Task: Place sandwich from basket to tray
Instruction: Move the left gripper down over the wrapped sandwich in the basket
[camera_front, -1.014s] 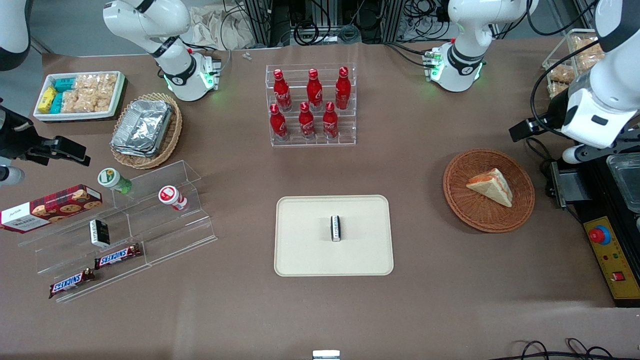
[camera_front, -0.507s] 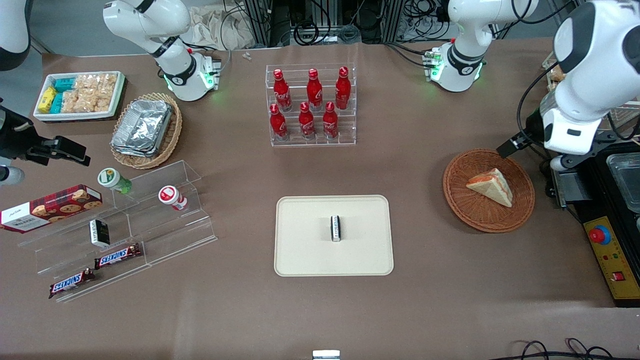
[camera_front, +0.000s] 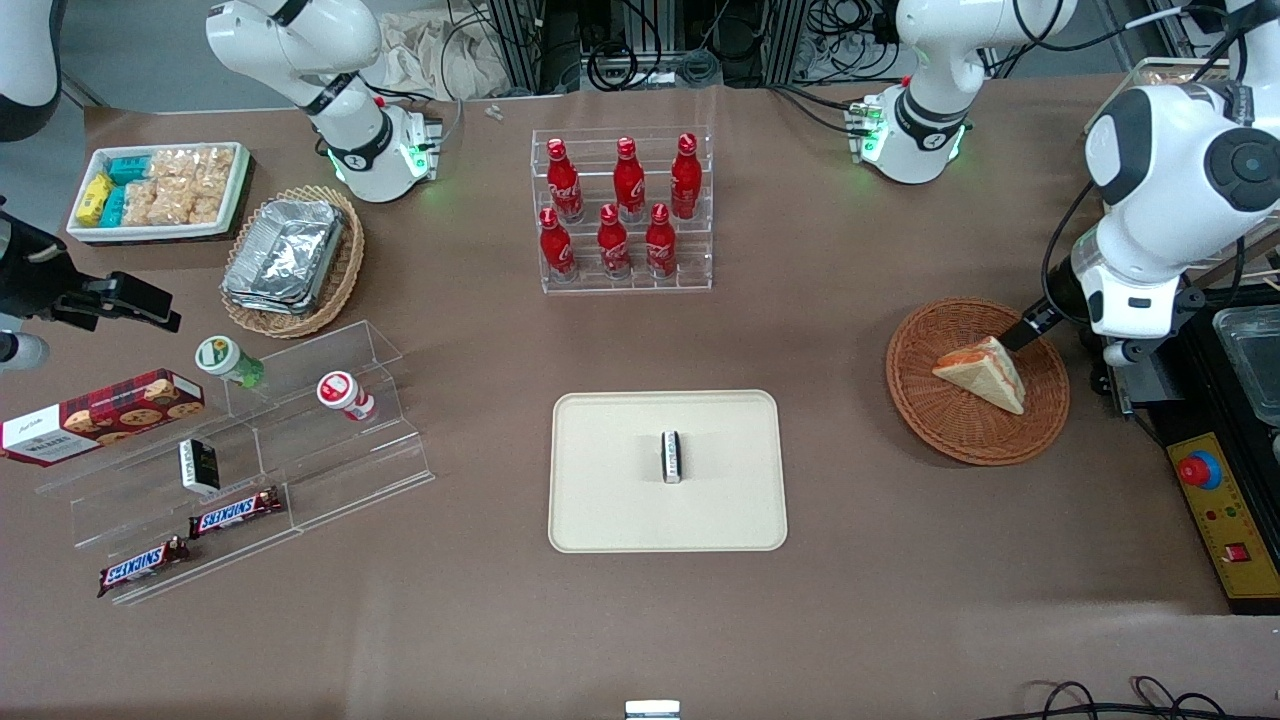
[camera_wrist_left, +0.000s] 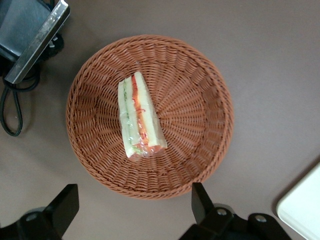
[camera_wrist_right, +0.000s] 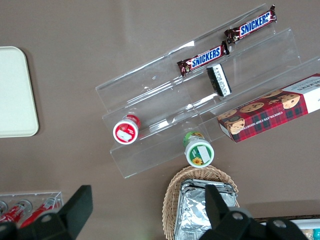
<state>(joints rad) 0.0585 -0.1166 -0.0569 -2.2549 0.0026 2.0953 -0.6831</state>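
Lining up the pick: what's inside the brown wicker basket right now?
Only the sandwich, lying in the basket. The weave under it is covered. The open gripper hangs above, holding nothing.

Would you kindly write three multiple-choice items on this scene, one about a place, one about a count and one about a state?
1. Where is the sandwich?
A. On the tray
B. In the reddish-brown basket
C. On the acrylic shelf

2. How many red bottles stand in the clear rack?
A. Four
B. Eight
C. Six

3. How is the left gripper?
A. Open above the basket
B. Shut on the sandwich
C. Open above the tray

Key:
1 B: the wedge lies in the basket, not on the tray.
2 C: the red bottles stand in two rows of three in the rack.
3 A: the wrist view shows the gripper with fingers spread wide, above the basket's rim, holding nothing.
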